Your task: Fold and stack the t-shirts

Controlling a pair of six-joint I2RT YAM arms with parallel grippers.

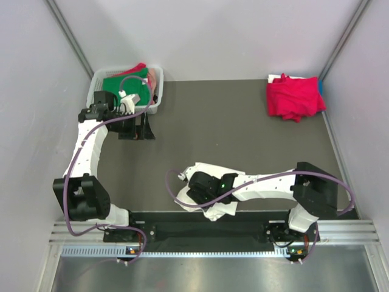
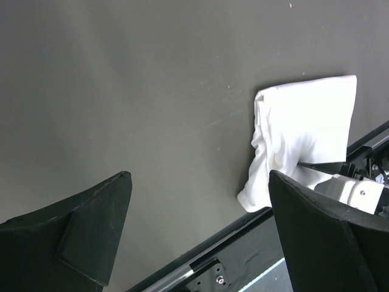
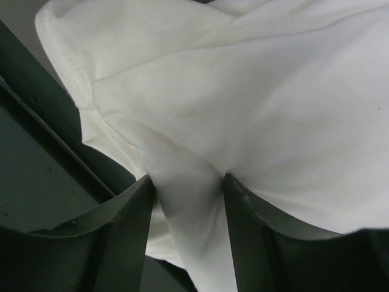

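Note:
A white t-shirt [image 1: 209, 172] lies crumpled at the near middle of the dark table, partly under my right arm; it also shows in the left wrist view [image 2: 304, 128]. My right gripper [image 3: 188, 185] is closing on a fold of the white t-shirt [image 3: 243, 91]; in the top view it sits over the shirt [image 1: 203, 188]. My left gripper [image 2: 200, 207] is open and empty, hovering over bare table just in front of the basket [image 1: 137, 125]. A folded red t-shirt [image 1: 295, 97] lies at the far right.
A white basket [image 1: 157, 104] at the far left holds green [image 1: 124, 85] and red [image 1: 138, 67] clothes. A black rail [image 1: 182, 216] runs along the table's near edge. Grey walls close in both sides.

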